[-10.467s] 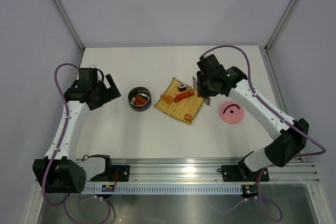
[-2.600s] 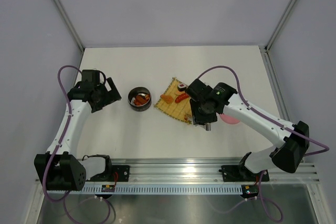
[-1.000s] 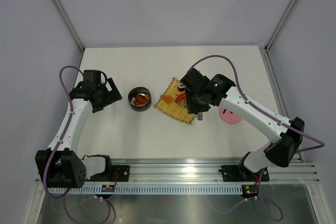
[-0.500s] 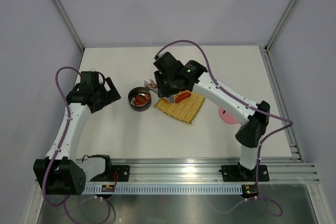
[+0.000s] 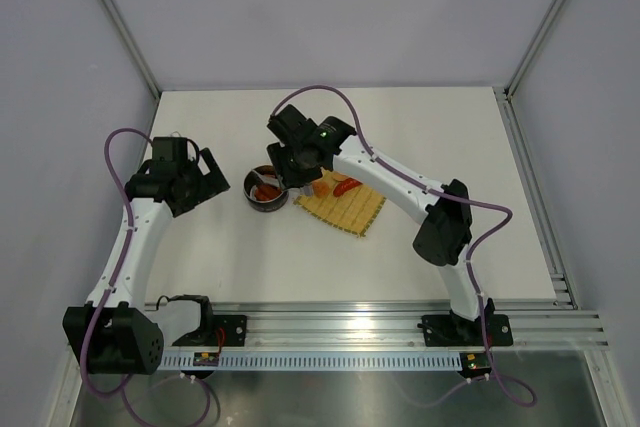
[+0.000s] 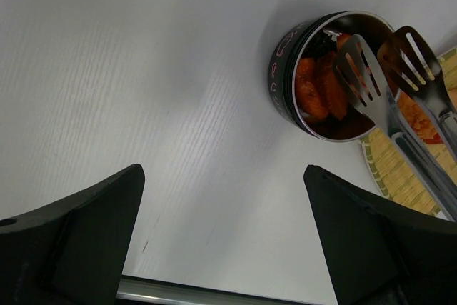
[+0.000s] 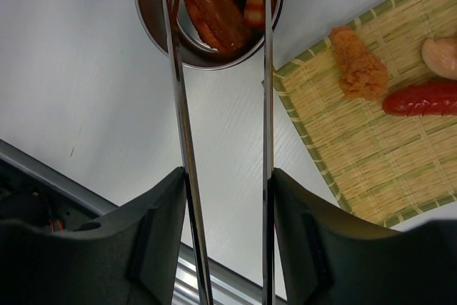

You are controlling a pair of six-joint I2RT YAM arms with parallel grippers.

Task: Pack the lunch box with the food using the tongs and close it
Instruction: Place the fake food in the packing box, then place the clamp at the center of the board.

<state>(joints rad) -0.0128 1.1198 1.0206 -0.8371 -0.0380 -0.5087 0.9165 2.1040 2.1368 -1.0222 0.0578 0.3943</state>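
The lunch box (image 5: 266,190) is a round metal tin with a dark wall (image 6: 284,69), and red-orange food (image 7: 213,6) lies inside it. My right gripper (image 5: 291,160) hovers just right of the tin, half open with the tongs (image 7: 181,119). Each tong arm rests against a finger (image 7: 161,226). The two arms stand apart, and their slotted tips (image 6: 355,68) hang over the tin with nothing between them. A red sausage (image 7: 421,98), an orange chunk (image 7: 360,71) and a pale piece (image 7: 441,55) lie on the bamboo mat (image 7: 371,169). My left gripper (image 5: 205,182) is open and empty, left of the tin.
The bamboo mat (image 5: 345,209) lies right of the tin, and my right arm reaches across it. A metal rail (image 5: 330,325) runs along the table's near edge. Bare white table (image 6: 143,69) lies between my left gripper (image 6: 223,173) and the tin.
My right arm has swung left from the mat, carrying the tongs over the tin. The tong arms have spread apart. The left arm has hardly moved.
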